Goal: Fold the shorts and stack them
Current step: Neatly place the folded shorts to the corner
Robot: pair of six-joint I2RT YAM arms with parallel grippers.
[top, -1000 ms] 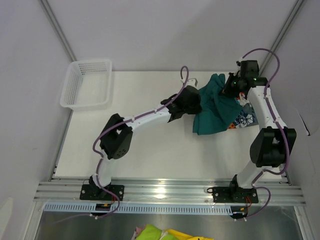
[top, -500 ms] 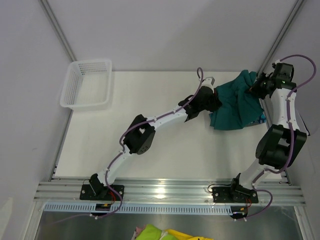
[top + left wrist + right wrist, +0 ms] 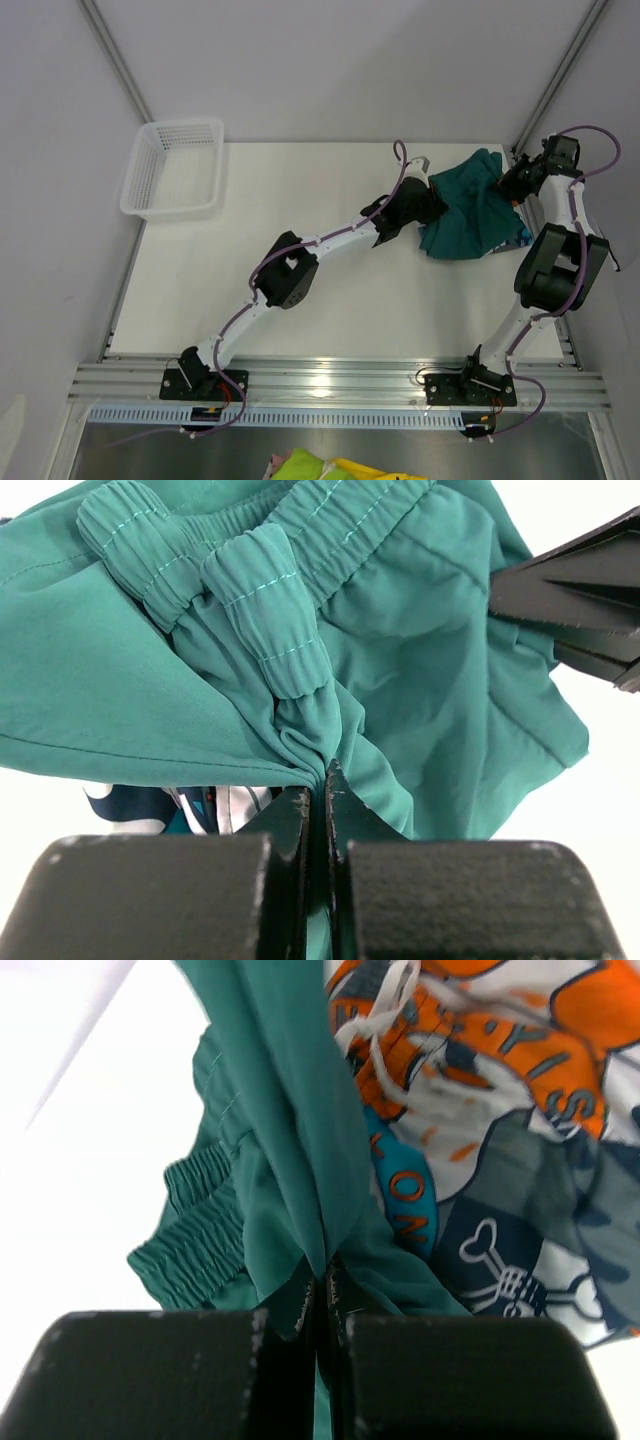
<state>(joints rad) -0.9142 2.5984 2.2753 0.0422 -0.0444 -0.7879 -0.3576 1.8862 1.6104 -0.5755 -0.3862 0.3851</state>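
The plain teal-green shorts (image 3: 470, 205) hang bunched at the table's far right, stretched between both grippers. My left gripper (image 3: 432, 197) is shut on a fold of this cloth (image 3: 330, 720) at its left side; the elastic waistband (image 3: 270, 600) shows crumpled just beyond the fingers. My right gripper (image 3: 512, 180) is shut on the teal cloth (image 3: 290, 1140) at its right side. The patchwork-print shorts (image 3: 500, 1110), orange, teal, white and grey with a white drawstring, lie under the teal pair; only a sliver (image 3: 518, 238) shows in the top view.
A white mesh basket (image 3: 175, 168) stands at the table's far left corner. The right side wall and a frame post (image 3: 545, 95) run close to the right arm. Yellow-green cloth (image 3: 330, 466) lies below the table's near rail.
Both arms carried the teal shorts rightward and toward the far right corner. The left arm stretched out across the table. In the last half second the right wrist drew slightly away from the wall.
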